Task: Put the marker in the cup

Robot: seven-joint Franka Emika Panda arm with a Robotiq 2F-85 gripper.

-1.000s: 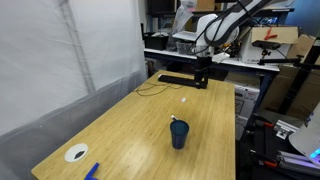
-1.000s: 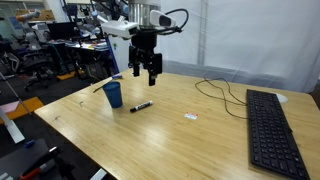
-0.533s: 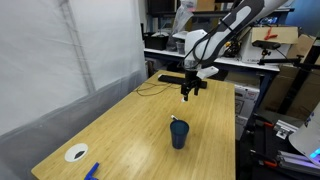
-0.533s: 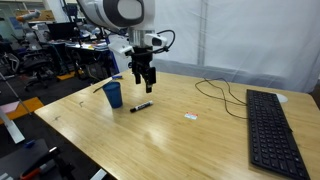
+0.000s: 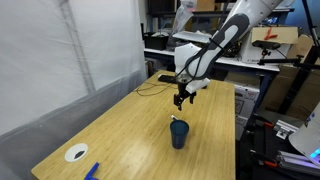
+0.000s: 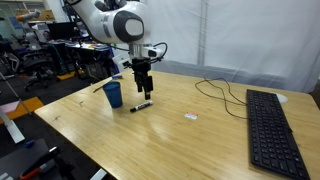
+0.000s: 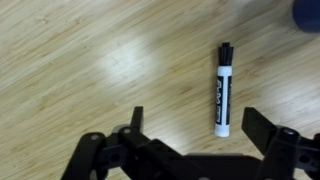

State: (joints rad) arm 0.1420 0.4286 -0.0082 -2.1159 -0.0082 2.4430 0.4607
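Note:
The marker (image 7: 222, 92) is a slim white pen with a black cap, lying flat on the wooden table; it also shows in an exterior view (image 6: 142, 105). The dark blue cup (image 6: 113, 94) stands upright beside it and also shows in an exterior view (image 5: 179, 133). In the wrist view only its rim edge (image 7: 306, 10) shows at the top right corner. My gripper (image 7: 198, 122) is open and empty, hovering just above the marker, whose lower end lies between the fingertips. The gripper also shows in both exterior views (image 6: 143, 90) (image 5: 181, 99).
A black keyboard (image 6: 270, 122) and a cable (image 6: 222, 92) lie on the table. A small white scrap (image 6: 190, 117) lies mid-table. A flat white disc (image 5: 76, 153) and a bright-blue object (image 5: 92, 170) sit near a table corner. Desks and equipment stand behind.
The arm has moved across the table and come down toward the marker beside the cup. The gripper stays open. The marker and cup have not moved.

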